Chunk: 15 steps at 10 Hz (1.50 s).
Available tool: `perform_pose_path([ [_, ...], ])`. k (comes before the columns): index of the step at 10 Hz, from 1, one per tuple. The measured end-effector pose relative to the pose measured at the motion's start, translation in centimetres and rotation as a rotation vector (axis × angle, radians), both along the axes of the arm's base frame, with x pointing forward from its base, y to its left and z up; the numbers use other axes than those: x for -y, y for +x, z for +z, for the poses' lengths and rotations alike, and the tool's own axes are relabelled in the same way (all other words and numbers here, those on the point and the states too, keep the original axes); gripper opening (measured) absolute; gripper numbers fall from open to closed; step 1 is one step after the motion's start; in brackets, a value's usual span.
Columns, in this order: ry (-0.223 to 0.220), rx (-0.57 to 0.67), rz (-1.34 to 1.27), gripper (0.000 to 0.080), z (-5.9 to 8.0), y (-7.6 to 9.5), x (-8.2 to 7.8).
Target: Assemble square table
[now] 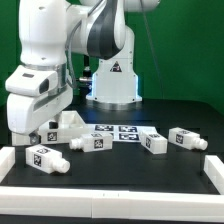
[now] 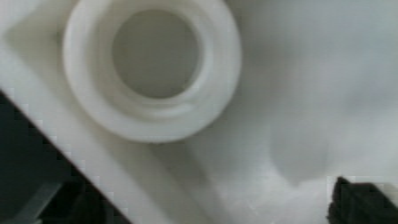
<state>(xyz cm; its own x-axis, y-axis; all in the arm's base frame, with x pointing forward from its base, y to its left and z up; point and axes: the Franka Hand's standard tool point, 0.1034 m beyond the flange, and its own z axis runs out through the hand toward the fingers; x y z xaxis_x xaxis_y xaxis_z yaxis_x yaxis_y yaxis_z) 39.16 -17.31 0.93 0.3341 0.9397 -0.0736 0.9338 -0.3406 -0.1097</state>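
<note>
Seemingly the jaws, open, sit at the table top (image 2: pixel 267 150); legs (image 1: pixel 152 142) bear black-and-white tags.

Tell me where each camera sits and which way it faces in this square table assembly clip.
Exterior view: off the arm, facing the black table across the white border rail; shows the white robot arm bent over the white plastic square table top.
Wrist view: on the wrist, close above that top's round raised ring; the dark lower corners show the jaws.
Shared: the table top, the jaws and the black table.
</note>
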Motion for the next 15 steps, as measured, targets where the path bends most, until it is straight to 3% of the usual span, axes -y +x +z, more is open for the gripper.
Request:
perform_pose_path([
  [1, 0.0, 0.0, 0.0, 0.0556, 0.0, 0.0, 0.0],
  [2, 0.0, 0.0, -0.001, 0.0313, 0.0, 0.0, 0.0],
  [3, 0.0, 0.0, -0.001, 0.0313, 0.0, 0.0, 0.0],
  [5, -0.001, -0.001, -0.007, 0.0062, 0.0, -0.1, 0.0],
  [9, -0.003, -0.002, -0.014, 0.0056, 0.0, -0.1, 0.1],
  [11, -0.011, 0.011, -0.061, 0.0056, 0.8, -0.1, 0.1],
  [13, -0.044, 0.051, -0.173, 0.0056, 3.0, 2.0, -1.5],
  [15, -0.079, 0.102, -0.328, 0.0057, 5.2, 5.4, -4.5],
])
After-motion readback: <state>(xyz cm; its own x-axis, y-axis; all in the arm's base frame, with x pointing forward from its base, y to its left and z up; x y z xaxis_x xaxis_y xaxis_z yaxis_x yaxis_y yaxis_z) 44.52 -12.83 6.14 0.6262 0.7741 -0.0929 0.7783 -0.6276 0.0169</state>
